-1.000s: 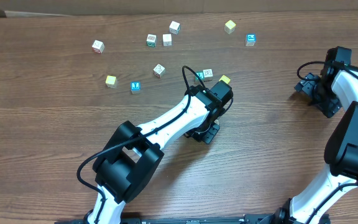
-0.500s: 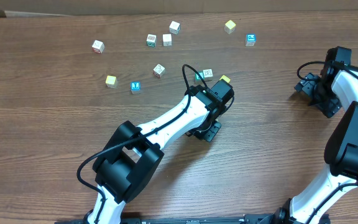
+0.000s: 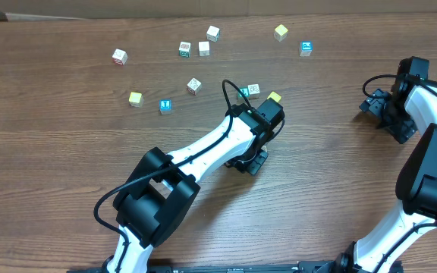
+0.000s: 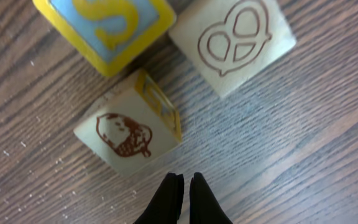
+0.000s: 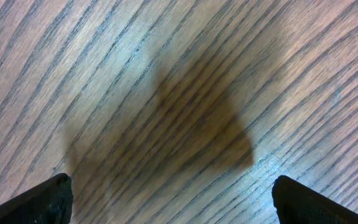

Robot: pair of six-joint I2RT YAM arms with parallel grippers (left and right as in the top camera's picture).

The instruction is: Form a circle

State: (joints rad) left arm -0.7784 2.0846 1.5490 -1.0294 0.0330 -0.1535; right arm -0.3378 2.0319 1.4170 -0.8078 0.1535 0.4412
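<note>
Currently the left claw has its fingers pressed together, holding nothing, their tips just short of a tilted acorn-printed cube. That cube belongs to the circle, a tight cluster mid-desk just beyond the left arm's wrist. Close beside the acorn cube sit a pretzel-printed cube and a yellow-edged blue cube. Loose cubes lie scattered toward the far side of the desk. Well apart on the right, the right claw is spread wide above the wood.
</note>
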